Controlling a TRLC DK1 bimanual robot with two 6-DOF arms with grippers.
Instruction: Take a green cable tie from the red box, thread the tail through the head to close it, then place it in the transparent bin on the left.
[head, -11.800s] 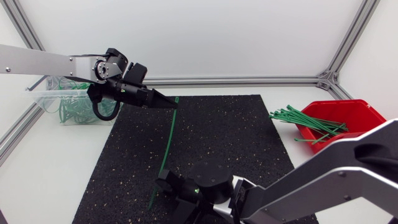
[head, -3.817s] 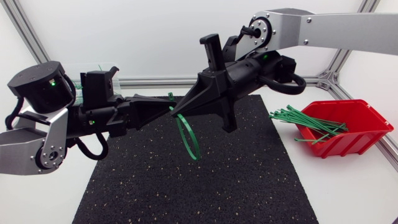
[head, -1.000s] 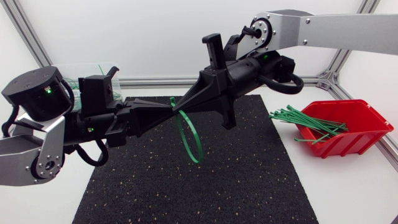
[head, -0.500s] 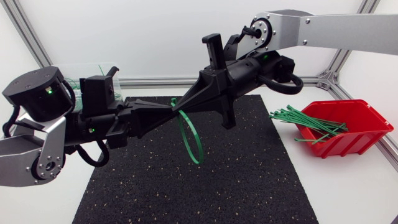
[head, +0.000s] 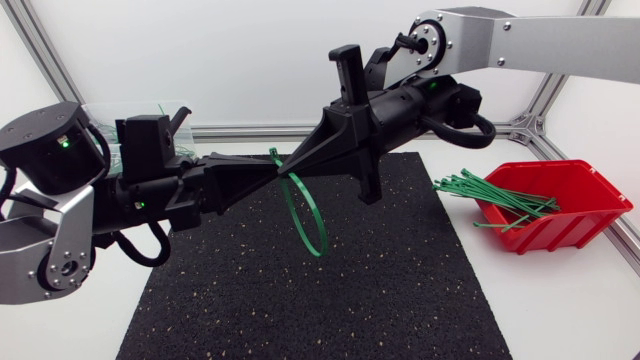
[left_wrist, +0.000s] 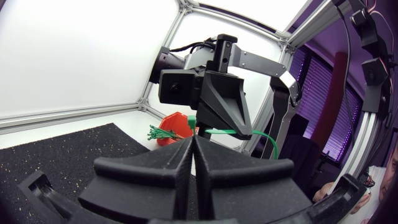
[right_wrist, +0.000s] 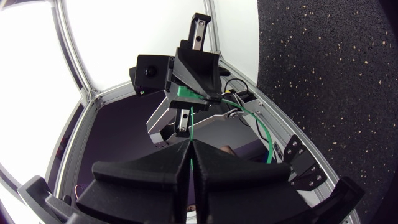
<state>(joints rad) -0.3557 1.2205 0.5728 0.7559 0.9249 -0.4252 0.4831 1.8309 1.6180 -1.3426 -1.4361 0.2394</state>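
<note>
Above the black speckled mat (head: 330, 290), the two arms meet tip to tip in mid-air. The left arm comes in from the left side and the right arm reaches down from the far right corner. The left claw (head: 271, 171) is pressed together. In its own wrist view its fingers (left_wrist: 155, 171) meet along a single seam, with a green strand running out from the tip, so it is pinching the green cable tie (head: 318, 252). The right claw (head: 287, 171) is pressed together as well. In the right wrist view a thin green strand runs out of the seam between its fingers (right_wrist: 155, 168) and across to the left claw, so it also pinches the tie. The tie is bent into a loop that hangs below the two claw tips, clear of the mat, and its head sticks up just above them. The red box (head: 598, 186) sits on the white surface (head: 560, 310) at the right, beside the mat and well apart from the claws. A bundle of straight green ties (head: 495, 195) lies in it, with their ends spilling over its near-left rim. The transparent bin (head: 150, 108) stands at the far left and is mostly hidden behind the left arm.
</note>
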